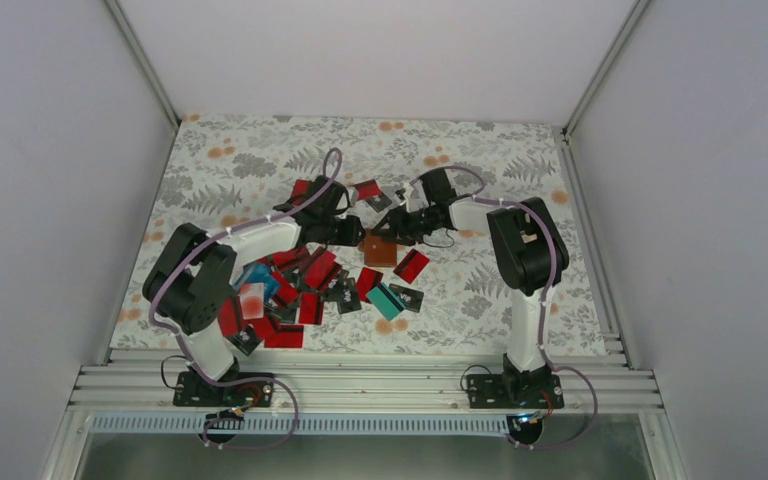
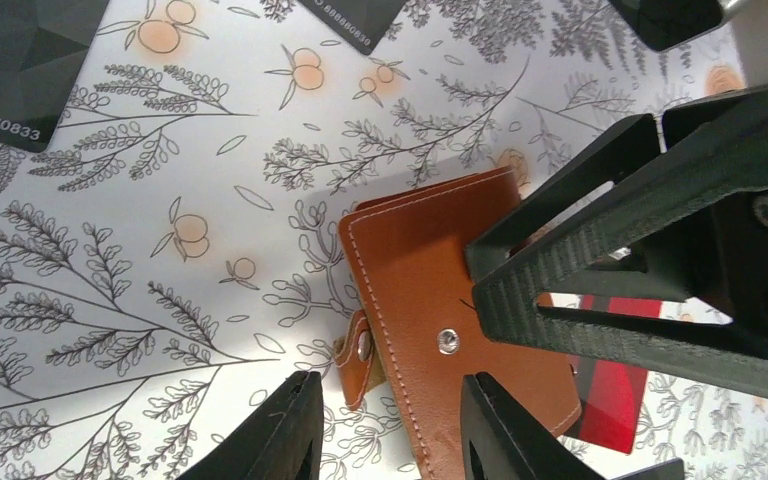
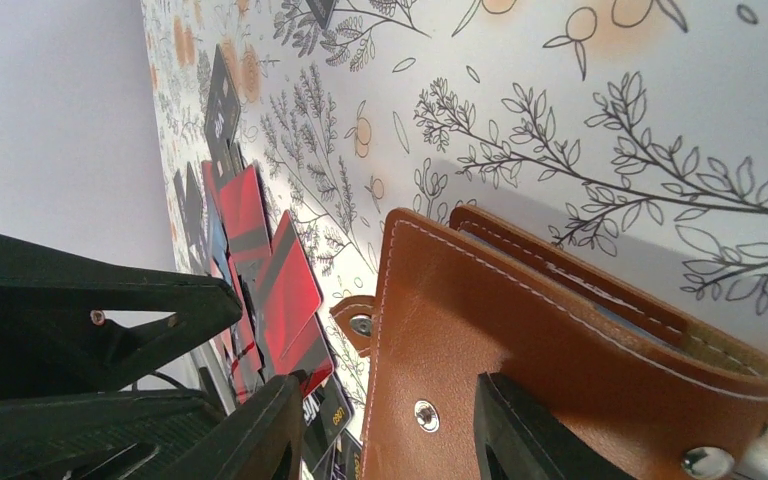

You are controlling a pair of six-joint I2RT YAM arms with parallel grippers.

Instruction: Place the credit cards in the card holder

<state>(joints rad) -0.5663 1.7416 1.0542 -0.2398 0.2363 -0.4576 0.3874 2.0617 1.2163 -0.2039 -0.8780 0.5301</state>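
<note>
The brown card holder lies closed on the floral cloth between both grippers. In the left wrist view the card holder shows its snap tab, and my left gripper stands open astride its near edge, nothing pinched. My right gripper is open too. In its own view the right gripper has one finger against the leather of the card holder and the other finger off its edge, above red credit cards. Most credit cards are heaped under the left arm.
Loose cards lie around the holder: a red one, a teal one, black ones further out. White walls close in the sides, and aluminium rails run along the near edge by the arm bases.
</note>
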